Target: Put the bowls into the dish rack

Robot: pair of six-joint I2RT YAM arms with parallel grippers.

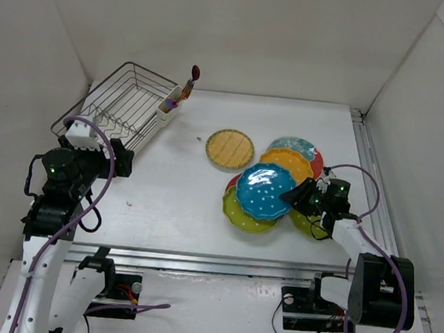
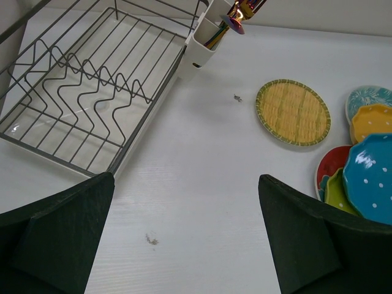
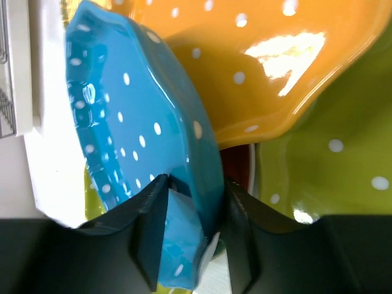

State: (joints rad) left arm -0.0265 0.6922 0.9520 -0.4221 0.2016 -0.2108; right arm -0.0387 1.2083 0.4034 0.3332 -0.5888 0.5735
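The silver wire dish rack (image 1: 126, 102) stands at the back left with a white utensil cup (image 1: 168, 106) on its corner; it also shows in the left wrist view (image 2: 79, 86). The bowls lie in a pile at the right: a white-dotted blue bowl (image 1: 263, 191) on top, an orange one (image 1: 289, 163), green ones (image 1: 242, 214), a red-and-teal one (image 1: 295, 146) and a tan woven one (image 1: 229, 148) apart. My right gripper (image 1: 296, 196) is shut on the blue bowl's rim (image 3: 184, 171). My left gripper (image 1: 120, 161) is open and empty in front of the rack.
Colourful utensils (image 1: 189, 85) stick out of the cup. White walls close in the table on three sides. A metal rail (image 1: 370, 181) runs along the right edge. A small speck (image 2: 150, 239) lies on the table below my left gripper.
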